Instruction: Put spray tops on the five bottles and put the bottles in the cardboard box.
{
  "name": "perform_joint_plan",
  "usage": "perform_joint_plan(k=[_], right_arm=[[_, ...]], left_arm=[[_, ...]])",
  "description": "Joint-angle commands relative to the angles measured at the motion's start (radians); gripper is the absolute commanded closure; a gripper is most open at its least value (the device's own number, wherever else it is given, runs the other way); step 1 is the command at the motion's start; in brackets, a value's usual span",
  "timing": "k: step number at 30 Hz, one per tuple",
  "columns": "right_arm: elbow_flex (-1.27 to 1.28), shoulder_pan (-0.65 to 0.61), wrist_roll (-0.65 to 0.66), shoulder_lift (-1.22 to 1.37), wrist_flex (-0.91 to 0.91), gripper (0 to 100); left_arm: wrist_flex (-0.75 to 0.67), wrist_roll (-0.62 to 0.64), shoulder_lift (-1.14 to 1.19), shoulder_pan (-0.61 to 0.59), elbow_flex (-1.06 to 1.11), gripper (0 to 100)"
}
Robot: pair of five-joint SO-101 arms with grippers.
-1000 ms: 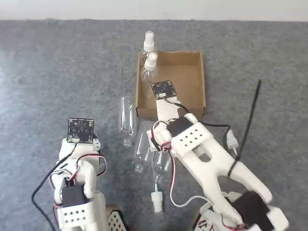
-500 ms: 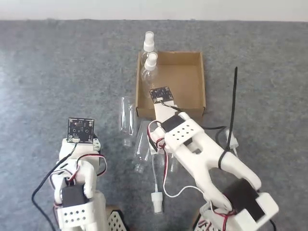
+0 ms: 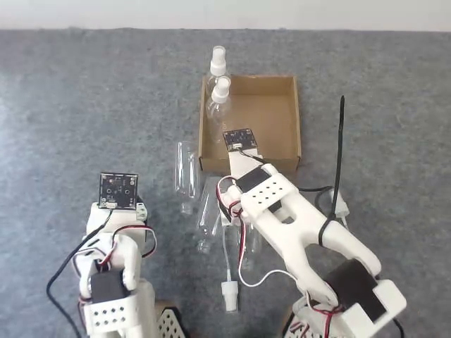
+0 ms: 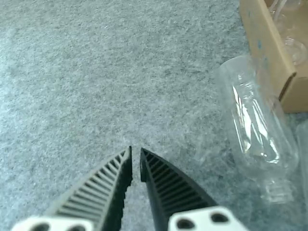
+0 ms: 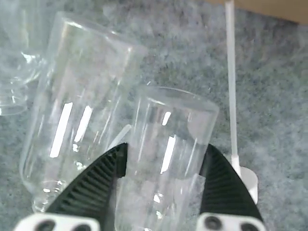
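The right tool [image 5: 166,149] holds a clear uncapped bottle [image 5: 163,130], one ribbed finger on each side of its wall. This held bottle lies on the grey bench [image 3: 84,105] just below the centre of the high view, and from above the right arm [image 3: 296,225] covers the upper part of it. Its neck is cut off at the edge of the right wrist view, so its opening cannot be seen.

A second uncapped bottle [image 3: 208,211] lies just beside it, to its left in the high view. Whether the two touch is hard to tell through the clear plastic. A third uncapped bottle [image 3: 187,169] lies further up and left, close to the lower left corner of the cardboard box [image 3: 275,116].

The box sits at top centre of the high view. One capped bottle [image 3: 220,104] stands inside it by the left wall. Another capped bottle [image 3: 218,62] stands at the upper left corner, and it is unclear whether it is in the box or just behind it.

A loose spray top [image 3: 230,294] lies at bottom centre with its thin tube pointing up the frame and running under the arm's wires. A second spray top [image 3: 340,205] lies to the right of the arm, partly hidden by it.

The left tool [image 4: 135,150] sits at lower left over bare bench, its fingers a narrow slit apart with nothing between them. From above, its camera board [image 3: 118,190] hides it.
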Motion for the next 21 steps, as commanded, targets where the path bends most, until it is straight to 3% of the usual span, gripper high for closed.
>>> perform_joint_plan(k=[1, 13, 21], right_arm=[[-0.066, -0.007, -0.009, -0.036, 0.016, 88.2], [-0.061, 0.105, -0.014, -0.318, 0.102, 88.2], [-0.003, 0.243, -0.157, -0.414, 0.101, 88.2]], left_arm=[[-0.021, -0.011, -0.015, 0.002, -0.007, 97], [-0.021, -0.011, -0.015, 0.002, -0.007, 97], [-0.023, -0.017, -0.015, 0.002, -0.007, 97]])
